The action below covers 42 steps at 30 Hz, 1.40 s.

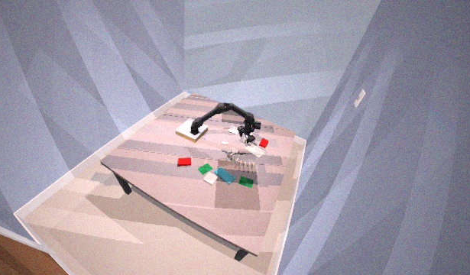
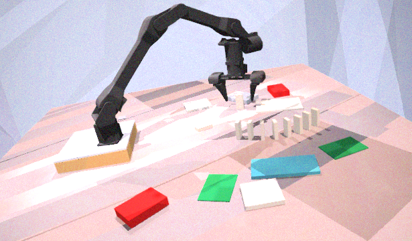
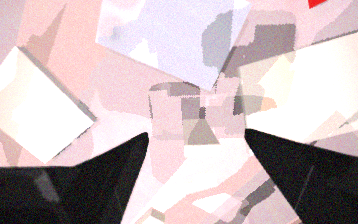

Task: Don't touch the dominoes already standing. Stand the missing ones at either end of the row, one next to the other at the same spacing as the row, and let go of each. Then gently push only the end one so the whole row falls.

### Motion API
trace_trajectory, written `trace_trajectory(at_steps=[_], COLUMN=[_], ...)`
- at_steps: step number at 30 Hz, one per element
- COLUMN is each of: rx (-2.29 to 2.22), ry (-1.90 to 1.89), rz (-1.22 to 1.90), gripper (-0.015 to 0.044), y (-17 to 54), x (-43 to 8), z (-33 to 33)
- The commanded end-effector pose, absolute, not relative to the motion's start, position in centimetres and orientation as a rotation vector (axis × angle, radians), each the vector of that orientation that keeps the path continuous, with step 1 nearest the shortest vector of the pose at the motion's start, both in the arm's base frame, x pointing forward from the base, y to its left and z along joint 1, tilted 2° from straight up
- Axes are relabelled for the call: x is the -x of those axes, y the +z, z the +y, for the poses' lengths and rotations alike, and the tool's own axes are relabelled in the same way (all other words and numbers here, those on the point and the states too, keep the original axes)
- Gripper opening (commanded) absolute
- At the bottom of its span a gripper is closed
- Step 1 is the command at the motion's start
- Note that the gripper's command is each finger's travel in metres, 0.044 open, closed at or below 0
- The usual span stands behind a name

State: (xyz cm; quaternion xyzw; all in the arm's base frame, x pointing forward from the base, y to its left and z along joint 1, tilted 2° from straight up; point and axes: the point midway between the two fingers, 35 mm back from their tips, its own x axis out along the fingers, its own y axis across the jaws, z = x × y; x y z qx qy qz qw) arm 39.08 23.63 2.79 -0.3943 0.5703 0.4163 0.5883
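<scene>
Tool [image 1: 247, 140] [image 2: 240, 100] [image 3: 196, 134] is released, its fingers standing wide apart and pointing down low over the tabletop [image 1: 204, 191] [image 2: 75, 207]. In the exterior view, a lone domino [image 2: 239, 102] stands upright in the gap between the fingertips; contact with either finger is not evident. The wrist view does not give this domino a clear outline.

Eight dominoes form the standing row [image 1: 247, 166] [image 2: 287, 127], upright and set in a curve, apart from the lone piece. Another domino [image 1: 224, 143] [image 2: 204, 128] lies flat, near the row's end closer to the arm's base [image 1: 186, 135] [image 2: 92, 163]. Neither loose piece occupies a place in the row.

Beside the lone domino is a pale grey block [image 2: 248, 97] [image 3: 175, 37]. A long white slab [image 1: 255, 150] [image 2: 282, 104] [image 3: 320, 95] lies near it, with a small red block [image 1: 264, 143] [image 2: 278, 90] [image 3: 316, 2] behind. On the other side of the row are a blue slab [image 1: 225, 175] [image 2: 286, 167], a white block [image 1: 210, 178] [image 2: 262, 194] and two green cards [image 1: 205, 168] [image 2: 219, 187], all lying flat.
</scene>
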Motion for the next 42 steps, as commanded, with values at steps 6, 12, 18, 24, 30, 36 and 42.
trace_trajectory(at_steps=[6, 12, 18, 24, 30, 36, 42], rx=[0.923, 0.923, 0.923, 0.931, 0.963, 0.958, 0.517], ry=[0.966, 0.966, 0.966, 0.995, 1.107, 1.119, 0.634], rz=[1.328, 1.328, 1.328, 1.316, 1.260, 1.253, 1.468], gripper=[0.0256, 0.0107, 0.0107, 0.0107, 0.0107, 0.0107, 0.0107], y=[2.6, 2.6, 2.6, 4.5, 12.2, 14.1, 15.2], x=[-39.1, -39.1, -39.1, -39.4, -39.4, -39.1, -39.1], z=[23.6, 23.6, 23.6, 23.7, 23.3, 22.7, 14.6])
